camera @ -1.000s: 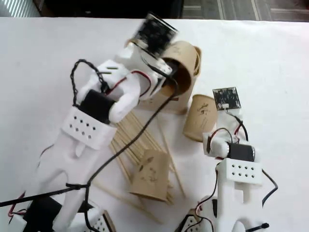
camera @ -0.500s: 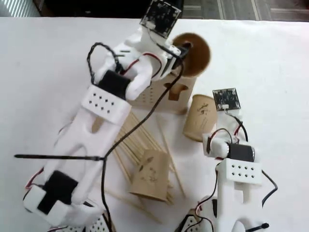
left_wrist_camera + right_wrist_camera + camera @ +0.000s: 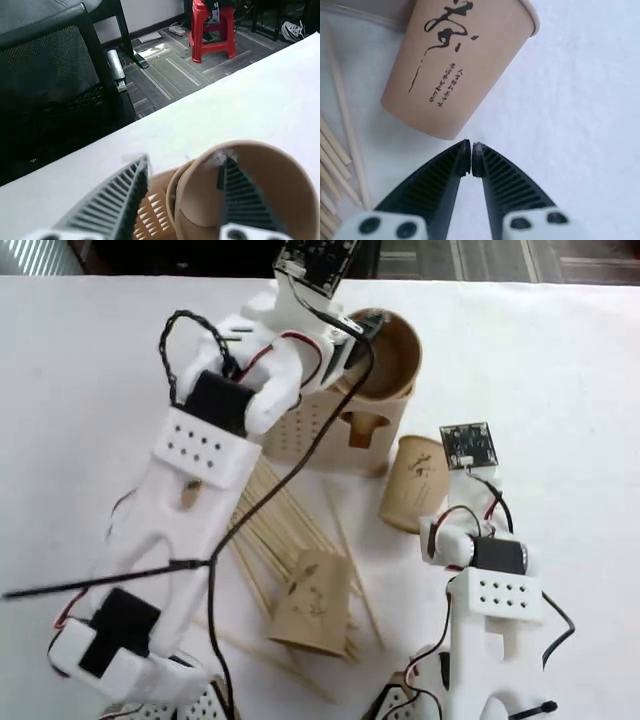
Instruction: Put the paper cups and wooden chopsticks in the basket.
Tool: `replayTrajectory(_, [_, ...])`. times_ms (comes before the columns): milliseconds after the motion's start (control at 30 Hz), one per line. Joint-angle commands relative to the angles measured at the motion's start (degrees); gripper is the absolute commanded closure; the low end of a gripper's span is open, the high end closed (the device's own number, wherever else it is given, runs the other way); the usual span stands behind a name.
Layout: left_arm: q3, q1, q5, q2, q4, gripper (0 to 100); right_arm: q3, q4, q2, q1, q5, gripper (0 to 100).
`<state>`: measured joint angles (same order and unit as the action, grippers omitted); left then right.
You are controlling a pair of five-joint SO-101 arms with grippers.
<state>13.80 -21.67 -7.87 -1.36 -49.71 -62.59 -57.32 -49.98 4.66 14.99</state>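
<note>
Wrist views give us jaws: left gripper wide, straddling paper cup wall in basket; right gripper closed, empty.

Tan paper cup with black script; white table.

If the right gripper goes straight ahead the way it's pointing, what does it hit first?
Probably the paper cup lying on its side, just ahead of the right gripper.
</note>
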Motion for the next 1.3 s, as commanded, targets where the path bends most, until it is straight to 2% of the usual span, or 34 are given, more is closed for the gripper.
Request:
replayTrajectory(0, [1.05, 0.57, 0.53, 2.77, 1.93, 77, 0.35, 0.84, -1.01, -0.04, -0.44, 97.7])
replayTrajectory(367, [4.48, 1.10, 0.53, 4.97, 2.20, 77, 0.35, 0.84, -1.01, -0.04, -0.35, 97.7])
replayTrajectory(733, [6.15, -0.04, 0.18, -5.67, -3.87, 77, 0.35, 0.84, -1.01, -0.04, -0.18, 97.7])
replayTrajectory(867, [5.98, 0.04, -0.09, -9.54, -10.02, 77, 0.35, 0.84, -1.10, -0.04, -0.18, 97.7])
replayTrajectory(1067, [5.89, 3.74, -2.46, -13.67, -22.59, 79, 1.67, 0.31, -1.54, -1.10, -0.09, 97.7])
replayTrajectory(1267, [5.89, 10.15, -2.55, -15.60, -31.65, 83, 10.37, -8.40, -1.54, -6.90, 0.26, 97.7])
